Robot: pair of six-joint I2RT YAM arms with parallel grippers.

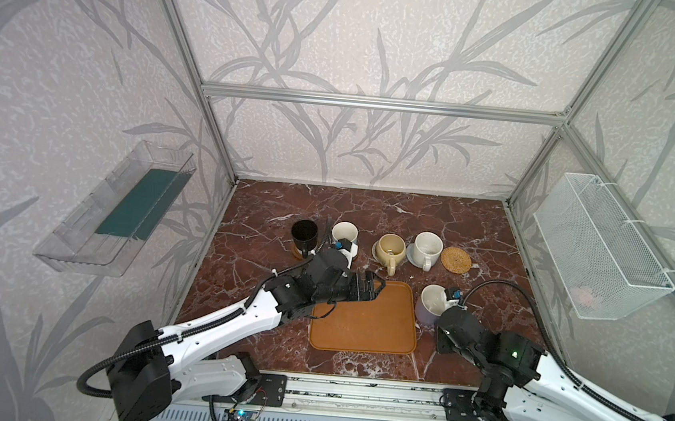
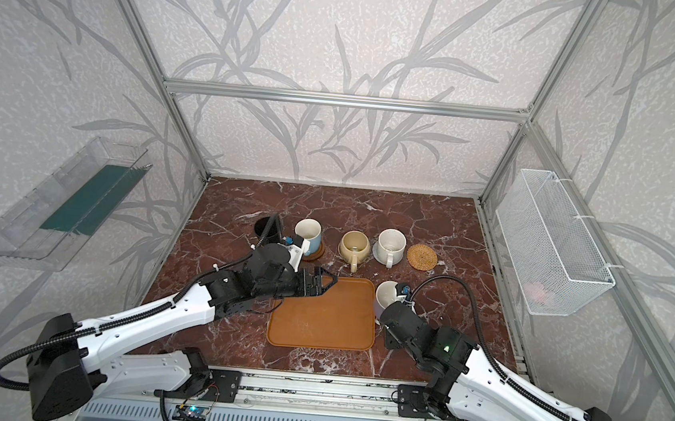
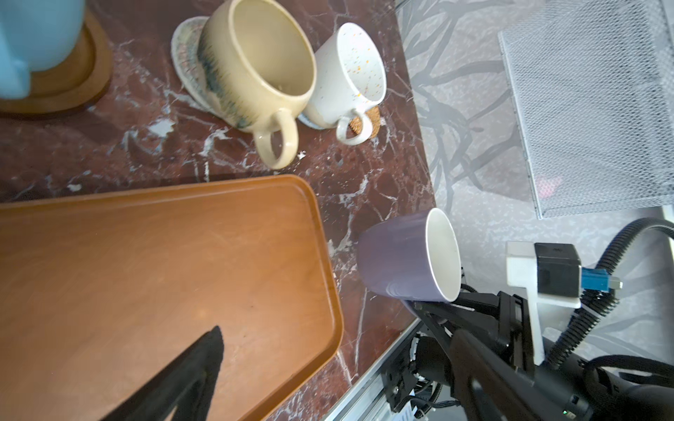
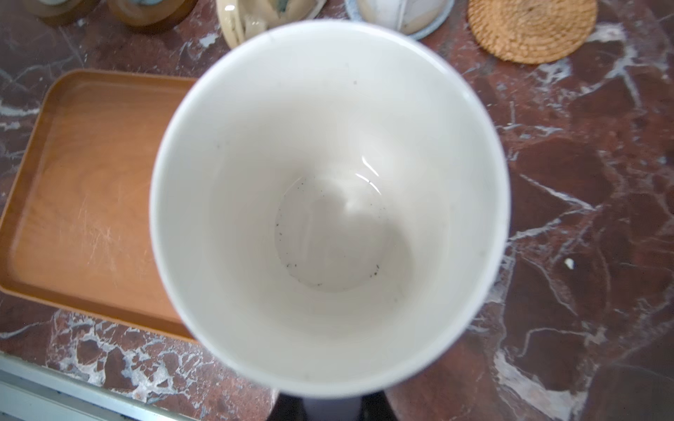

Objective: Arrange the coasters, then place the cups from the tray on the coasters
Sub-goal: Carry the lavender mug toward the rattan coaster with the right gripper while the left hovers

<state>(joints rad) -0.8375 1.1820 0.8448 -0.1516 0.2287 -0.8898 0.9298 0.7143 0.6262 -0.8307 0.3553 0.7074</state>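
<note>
The right jaws are closed on the lavender mug (image 1: 429,307), holding it just right of the tray (image 1: 362,334), nearer than the bare rattan coaster (image 1: 455,260); the left jaws hang wide open and empty over the tray's far left part. Gripped at a hidden spot, the mug may swivel in transit, clip the white mug (image 1: 427,248) beside the coaster, or land off-centre.

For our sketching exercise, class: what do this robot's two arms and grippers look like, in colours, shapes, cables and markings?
The left arm and right arm have white shells between black joint housings. Black ribbed conduit loops along each. A green light glows near the right wrist. The left gripper and right gripper are black, with white camera brackets and blue plugs.
</note>
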